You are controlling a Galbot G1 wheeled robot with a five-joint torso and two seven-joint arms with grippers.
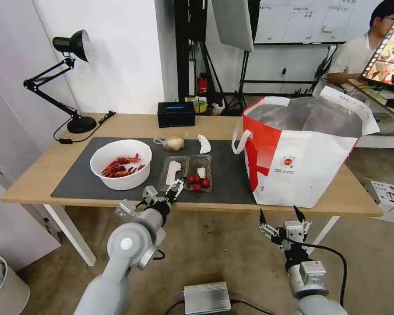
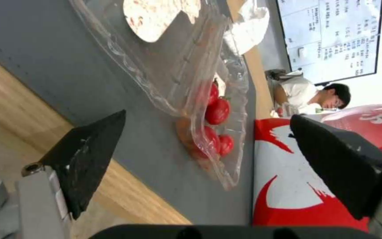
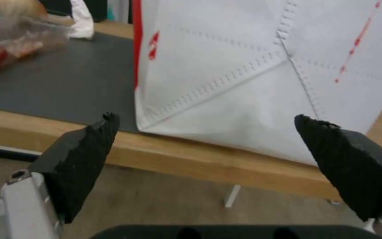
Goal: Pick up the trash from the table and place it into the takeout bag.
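The left gripper (image 1: 176, 186), black wedge fingers spread wide and holding nothing, hovers at the near end of the clear plastic tray (image 1: 187, 173), a thin, glossy hinged shell lying open on the dark grey mat (image 1: 74, 175), long axis running from the table's front edge toward the back; small red fruits (image 1: 198, 181) cluster in its right half. Left of it sits the round white bowl (image 1: 121, 164) of crayfish shells; behind lie the knotted bag (image 1: 173, 142) and crumpled tissue (image 1: 204, 144). The right gripper (image 1: 282, 216), also open and empty, hangs in front of the table (image 1: 35, 175) edge before the boxy foil-lined takeout bag (image 1: 302, 157).
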